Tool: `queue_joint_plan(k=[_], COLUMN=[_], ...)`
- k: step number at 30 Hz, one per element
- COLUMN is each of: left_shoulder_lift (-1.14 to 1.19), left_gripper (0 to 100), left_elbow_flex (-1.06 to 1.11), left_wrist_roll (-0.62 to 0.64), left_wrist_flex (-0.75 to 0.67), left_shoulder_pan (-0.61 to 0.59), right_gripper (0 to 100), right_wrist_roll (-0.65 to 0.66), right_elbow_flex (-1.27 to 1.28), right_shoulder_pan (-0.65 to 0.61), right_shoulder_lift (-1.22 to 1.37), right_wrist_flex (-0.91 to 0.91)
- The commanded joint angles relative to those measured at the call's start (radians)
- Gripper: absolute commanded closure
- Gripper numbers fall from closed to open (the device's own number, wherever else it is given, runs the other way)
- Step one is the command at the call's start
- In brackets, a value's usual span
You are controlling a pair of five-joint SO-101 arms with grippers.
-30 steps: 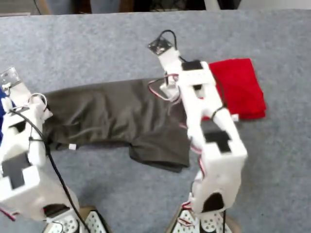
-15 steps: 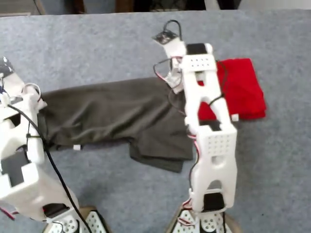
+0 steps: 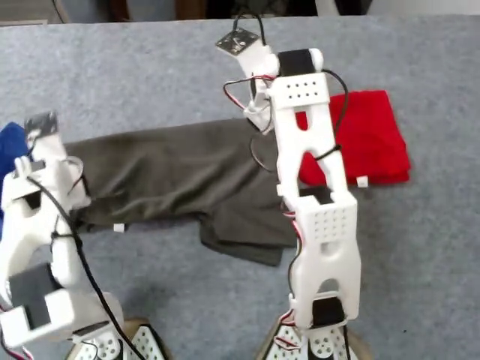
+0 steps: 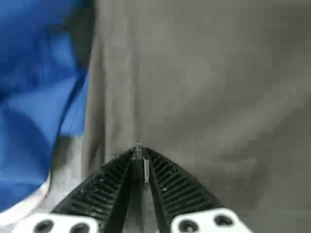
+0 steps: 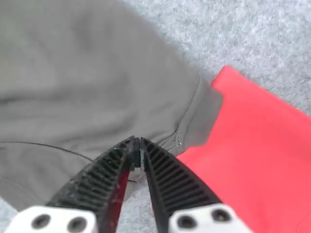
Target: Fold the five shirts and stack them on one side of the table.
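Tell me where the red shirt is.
In the high view, the folded red shirt lies right of centre on the table, beside the dark grey shirt.

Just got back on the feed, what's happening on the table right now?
Both arms are on the dark shirt, which lies spread across the grey table. The left gripper is closed on its end beside the blue shirt, the right gripper closed at its other end by the folded red shirt. Folding looks unfinished.
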Motion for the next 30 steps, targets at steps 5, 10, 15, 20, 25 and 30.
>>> queue_joint_plan(k=[5,10,15,20,25,30], left_shoulder_lift=[0.127,0.109,0.028,-0.089,-0.083,-0.034], left_gripper=[97,97,97,97,97,97], left_elbow_flex=[-0.096,-0.213,-0.346,-0.283,-0.019,0.142], left_wrist_roll=[-0.124,-0.163,-0.158,-0.157,-0.158,-0.166], left_wrist_flex=[-0.026,0.064,0.270,0.411,0.275,0.074], left_shoulder_pan=[-0.166,-0.148,-0.051,0.036,-0.028,-0.143], right_gripper=[98.5,98.5,98.5,98.5,98.5,98.5], right_wrist_roll=[0.011,0.011,0.009,0.005,0.005,0.003], right_elbow_flex=[0.127,0.147,0.136,0.136,0.136,0.127], right_shoulder_pan=[0.012,0.044,0.057,0.055,0.068,0.077], right_shoulder_lift=[0.024,0.096,0.191,0.225,0.268,0.275], right_wrist_flex=[-0.054,-0.092,-0.094,-0.115,-0.138,-0.137])
